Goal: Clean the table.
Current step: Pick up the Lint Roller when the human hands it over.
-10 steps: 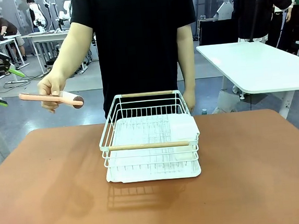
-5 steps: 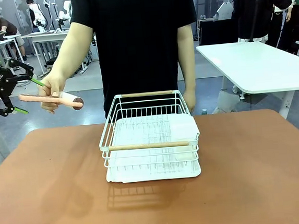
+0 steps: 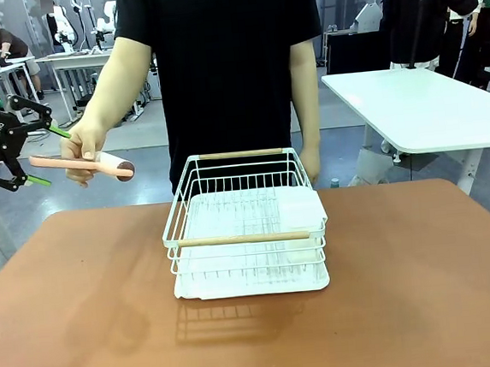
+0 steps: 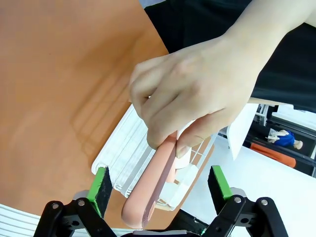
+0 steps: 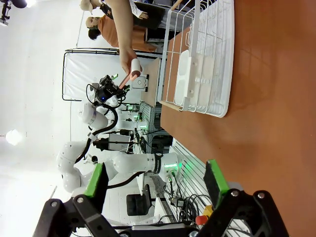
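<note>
A person across the reddish-brown table (image 3: 409,289) holds out a pink-handled roller (image 3: 84,164) with a white head in one hand (image 3: 83,144), above the table's far left corner. My left gripper (image 3: 52,157) is open at the picture's left edge, its green pads above and below the free end of the handle. In the left wrist view the pink handle (image 4: 148,197) points down between the open fingers (image 4: 102,182) without touching either pad, with the person's hand (image 4: 197,94) wrapped around its upper part. My right gripper (image 5: 154,180) is open over the table (image 5: 266,123) and holds nothing.
A white wire rack (image 3: 244,226) with wooden handles and a white drip tray stands at the table's middle, also visible as the rack (image 5: 202,54) in the right wrist view. A white-topped table (image 3: 427,107) stands at the back right. Other people stand farther off.
My left gripper has come in from the left edge and now straddles the end of the pink handle. The person's hand has shifted the roller slightly left.
</note>
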You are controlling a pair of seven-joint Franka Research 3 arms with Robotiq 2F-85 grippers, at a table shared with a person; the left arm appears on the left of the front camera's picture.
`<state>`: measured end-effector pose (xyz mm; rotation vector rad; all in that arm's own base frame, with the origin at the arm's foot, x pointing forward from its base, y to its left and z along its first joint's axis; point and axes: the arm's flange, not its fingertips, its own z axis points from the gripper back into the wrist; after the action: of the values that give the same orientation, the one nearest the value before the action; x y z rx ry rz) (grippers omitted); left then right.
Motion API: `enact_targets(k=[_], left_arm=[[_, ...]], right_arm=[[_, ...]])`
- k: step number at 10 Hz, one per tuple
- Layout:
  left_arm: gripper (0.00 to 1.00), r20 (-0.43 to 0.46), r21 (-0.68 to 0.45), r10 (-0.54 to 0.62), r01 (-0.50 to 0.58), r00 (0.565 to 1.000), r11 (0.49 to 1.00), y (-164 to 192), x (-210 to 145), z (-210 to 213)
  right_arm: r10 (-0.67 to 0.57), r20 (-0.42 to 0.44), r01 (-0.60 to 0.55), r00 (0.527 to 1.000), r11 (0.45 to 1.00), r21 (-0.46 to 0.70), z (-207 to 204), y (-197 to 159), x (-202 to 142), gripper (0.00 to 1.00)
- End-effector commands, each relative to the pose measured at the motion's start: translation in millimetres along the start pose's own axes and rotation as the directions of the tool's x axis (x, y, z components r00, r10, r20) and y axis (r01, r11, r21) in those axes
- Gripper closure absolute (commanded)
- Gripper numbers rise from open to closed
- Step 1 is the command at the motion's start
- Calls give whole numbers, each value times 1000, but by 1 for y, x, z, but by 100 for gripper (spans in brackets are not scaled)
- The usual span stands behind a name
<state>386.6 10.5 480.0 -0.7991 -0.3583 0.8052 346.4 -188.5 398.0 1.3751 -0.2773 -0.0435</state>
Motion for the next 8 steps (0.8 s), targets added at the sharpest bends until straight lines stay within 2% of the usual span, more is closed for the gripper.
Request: enact_targets(k=[1,4,8], left_arm=[[0,-15,-52,4,-5,1000,999,45,-30,0],[0,-17,-77,21,-23,1000,997,46,-28,-4],[38,-8,-124,26,-27,1000,992,45,-29,-1]], right_arm=[[13,5,-14,1000,1000,13,-1,3,-1,0],[13,5,-14,1000,1000,13,-1,3,-1,0],[13,5,-14,1000,1000,13,-1,3,-1,0]])
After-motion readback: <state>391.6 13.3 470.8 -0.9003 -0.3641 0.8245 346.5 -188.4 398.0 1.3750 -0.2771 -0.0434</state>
